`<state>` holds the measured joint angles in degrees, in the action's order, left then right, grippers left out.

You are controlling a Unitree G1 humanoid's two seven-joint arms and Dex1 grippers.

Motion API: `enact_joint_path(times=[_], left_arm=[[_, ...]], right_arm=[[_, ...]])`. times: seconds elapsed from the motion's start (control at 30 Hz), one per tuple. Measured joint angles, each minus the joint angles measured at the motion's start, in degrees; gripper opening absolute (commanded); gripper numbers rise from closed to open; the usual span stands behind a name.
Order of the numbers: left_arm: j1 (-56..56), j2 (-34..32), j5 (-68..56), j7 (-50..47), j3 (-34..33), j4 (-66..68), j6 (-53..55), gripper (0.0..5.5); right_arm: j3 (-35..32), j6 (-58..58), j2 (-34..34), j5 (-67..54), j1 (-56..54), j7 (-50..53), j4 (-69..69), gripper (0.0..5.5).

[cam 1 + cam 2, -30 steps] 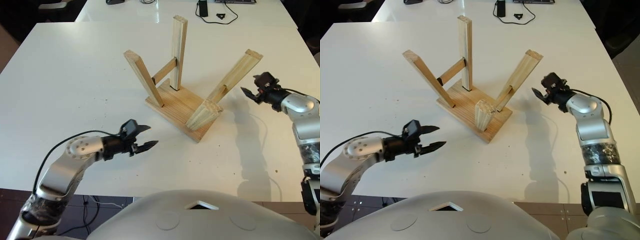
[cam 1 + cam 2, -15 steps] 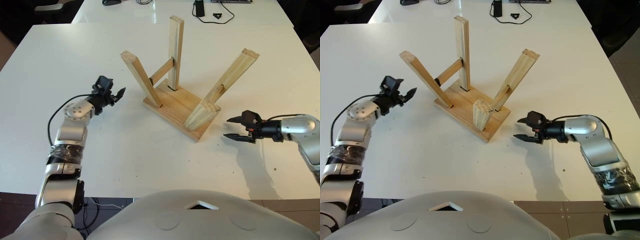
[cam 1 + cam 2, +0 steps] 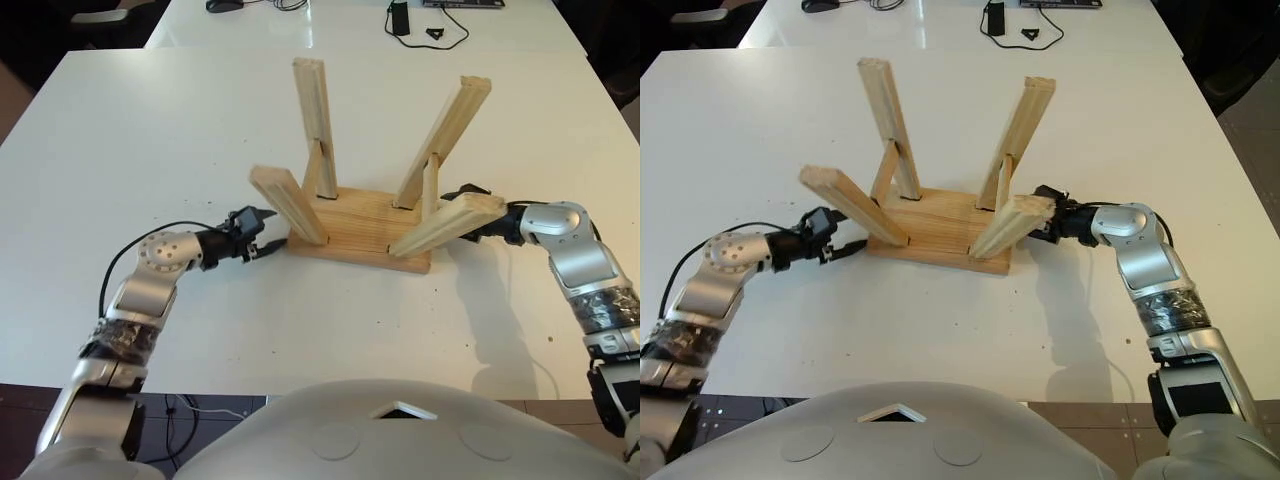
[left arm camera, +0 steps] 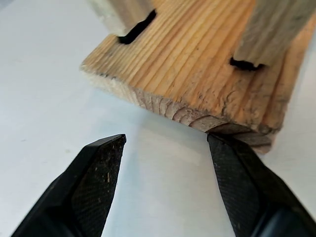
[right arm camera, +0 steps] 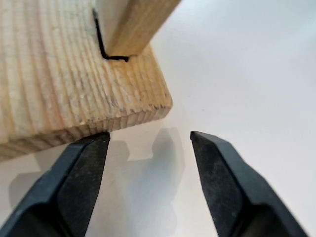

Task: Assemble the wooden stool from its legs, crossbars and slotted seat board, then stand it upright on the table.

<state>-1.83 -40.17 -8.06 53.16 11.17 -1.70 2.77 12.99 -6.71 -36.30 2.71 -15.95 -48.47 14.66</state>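
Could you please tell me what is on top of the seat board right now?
Four legs rise from slots in the seat board, splayed outward, with crossbars between them. The leg ends inside the slots and the board's face against the table are hidden.

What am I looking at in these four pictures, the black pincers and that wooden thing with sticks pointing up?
A humanoid robot with two arms, each ending in a two-finger gripper. Two pictures come from cameras in its head, looking down over a white table. The other two come from wrist cameras, so the black prongs are gripper fingers up close. On the table rests a wooden stool, upside down: seat board flat, four legs up. The left gripper is at one end of the seat board, the right gripper at the other. Both are open; nothing is held.
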Motion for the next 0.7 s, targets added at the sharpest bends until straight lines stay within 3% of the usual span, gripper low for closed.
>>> enact_joint_path(times=[0.17,0.3,0.47,0.7], left_arm=[[-3.87,0.04,-0.76,-1.50,-1.10,-4.04,1.89,3.10],[-4.44,1.99,2.26,-8.58,-3.24,-2.34,-1.33,3.10],[-10.08,3.14,2.43,-12.89,-5.43,-5.61,-2.37,3.10],[-12.34,5.35,5.36,-17.34,-5.44,-6.95,-4.07,3.10]], right_arm=[[-0.59,0.62,1.00,0.24,-0.14,1.08,0.93,3.03],[-4.00,2.25,0.87,-2.35,3.07,1.02,-0.70,3.03],[-8.38,3.87,-3.36,-4.71,6.36,-1.54,-2.84,3.03],[-6.04,4.01,-5.41,-5.28,13.34,-7.37,-9.90,3.03]])
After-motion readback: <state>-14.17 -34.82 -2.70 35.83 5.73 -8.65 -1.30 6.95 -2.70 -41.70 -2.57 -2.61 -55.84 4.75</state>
